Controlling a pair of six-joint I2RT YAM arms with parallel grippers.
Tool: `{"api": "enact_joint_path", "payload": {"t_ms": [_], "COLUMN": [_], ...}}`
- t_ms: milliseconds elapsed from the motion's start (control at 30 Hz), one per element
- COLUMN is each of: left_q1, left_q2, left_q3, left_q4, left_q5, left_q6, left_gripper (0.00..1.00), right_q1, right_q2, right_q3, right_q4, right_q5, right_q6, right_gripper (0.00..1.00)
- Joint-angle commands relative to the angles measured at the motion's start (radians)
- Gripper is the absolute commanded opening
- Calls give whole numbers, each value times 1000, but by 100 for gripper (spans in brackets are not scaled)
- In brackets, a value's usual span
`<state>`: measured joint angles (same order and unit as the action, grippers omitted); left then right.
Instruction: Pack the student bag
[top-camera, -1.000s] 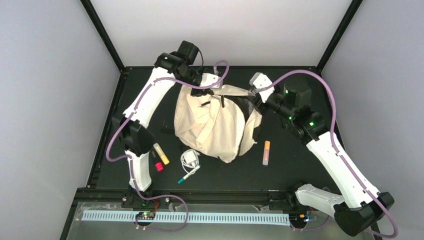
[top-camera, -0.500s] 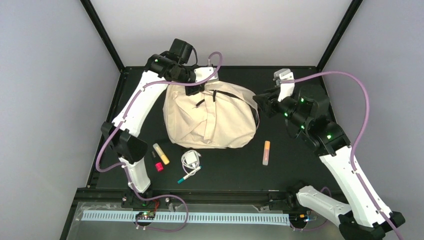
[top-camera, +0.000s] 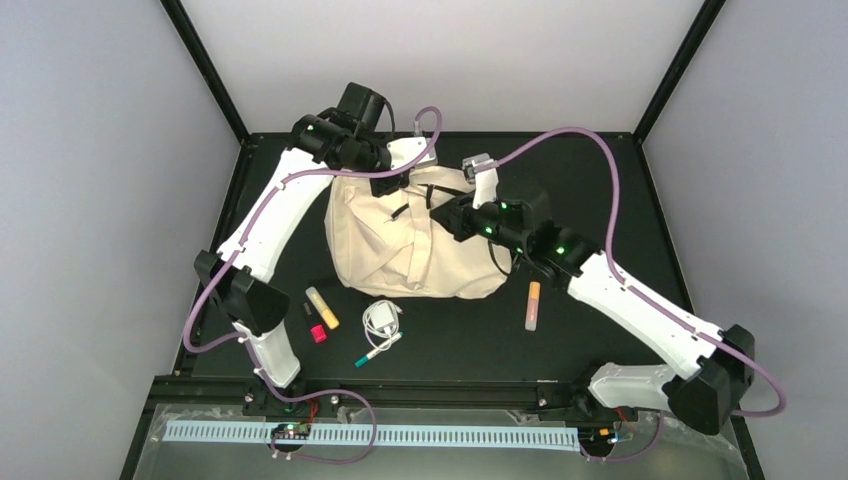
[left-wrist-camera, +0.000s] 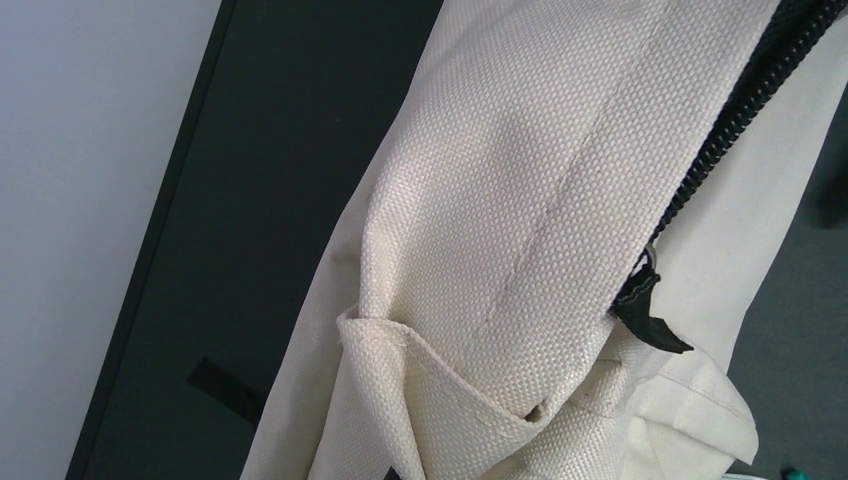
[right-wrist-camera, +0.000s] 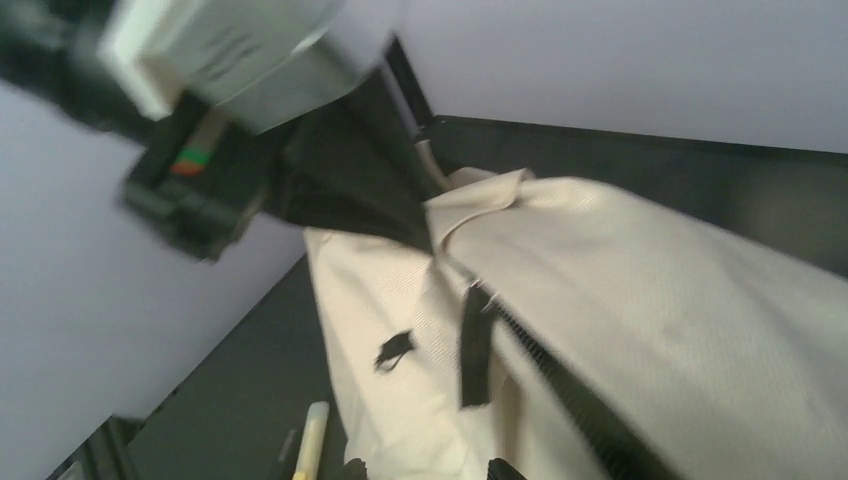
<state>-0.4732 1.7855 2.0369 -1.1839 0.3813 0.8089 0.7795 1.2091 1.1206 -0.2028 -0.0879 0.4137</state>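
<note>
We note the cream bag (top-camera: 415, 255), creased and slumped, dark zipper showing. Its top edge sits pinched in the closed left gripper (top-camera: 404, 182). The right gripper (top-camera: 447, 213) hovers part-open just above it.

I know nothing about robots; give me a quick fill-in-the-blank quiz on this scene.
The ____ arm's jaws hold the student bag by its top.
The orange marker lies to the bag's ____.
The yellow marker lies on the ____, not inside the bag.
Missing words: left; right; table.
</note>
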Motion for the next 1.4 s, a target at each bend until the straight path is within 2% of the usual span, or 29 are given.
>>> {"api": "enact_joint_path", "payload": {"t_ms": [0,400,833,967,1167,1367], "left_q1": [-10,-17,-21,-21,-22,-22], "left_q2": [-69,-88,-155,-162,-152,-139], "left_q3": [-30,-42,-122,-127,-134,-143], "left_q4": [63,67,101,101,106,124], "left_q5": [22,45,102,90,42,-31], "left_q6": [-33,-20,16,22,19,13], "left_gripper": [2,2,2,2,2,2], "right_q1": [5,4,4,4,4,-19], "right_q2": [65,190,210,206,169,97], "right_q3": [61,102,75,72,46,13], "right_q4": [85,159,206,174,144,18], "right_q5": [126,205,335,384,364,358], "right_q6": [41,76,107,94,15,-56], "right_gripper": [32,31,8,1,1,1]}}
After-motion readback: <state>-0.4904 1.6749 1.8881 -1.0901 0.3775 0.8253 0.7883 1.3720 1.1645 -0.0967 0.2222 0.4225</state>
